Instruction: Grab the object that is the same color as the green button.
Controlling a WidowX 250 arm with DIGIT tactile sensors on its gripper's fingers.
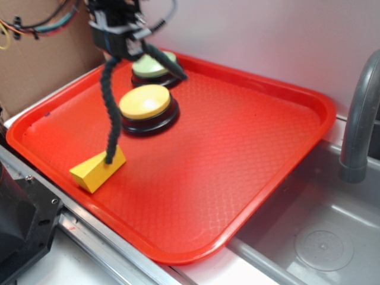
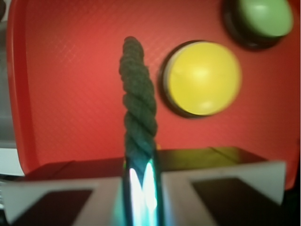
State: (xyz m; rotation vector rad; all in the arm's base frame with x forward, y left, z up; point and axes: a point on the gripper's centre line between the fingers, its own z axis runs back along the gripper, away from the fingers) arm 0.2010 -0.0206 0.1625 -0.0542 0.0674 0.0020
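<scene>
A dark green twisted rope [image 1: 111, 110] hangs from my gripper [image 1: 122, 50], which is shut on its upper part at the back left of the red tray [image 1: 249, 148]. The rope's lower end reaches down to the yellow wedge block [image 1: 98, 169]; a shorter end sticks out to the right over the green button [image 1: 155, 65]. In the wrist view the rope [image 2: 138, 113] runs up from between my shut fingers, with the green button [image 2: 263, 16] at the top right.
A yellow-topped button [image 1: 146, 107] stands on the tray in front of the green one, and shows as the yellow-topped button [image 2: 203, 77] in the wrist view. A grey sink [image 1: 320, 237] and faucet [image 1: 359, 119] lie to the right. A cardboard box [image 1: 41, 53] stands at the back left.
</scene>
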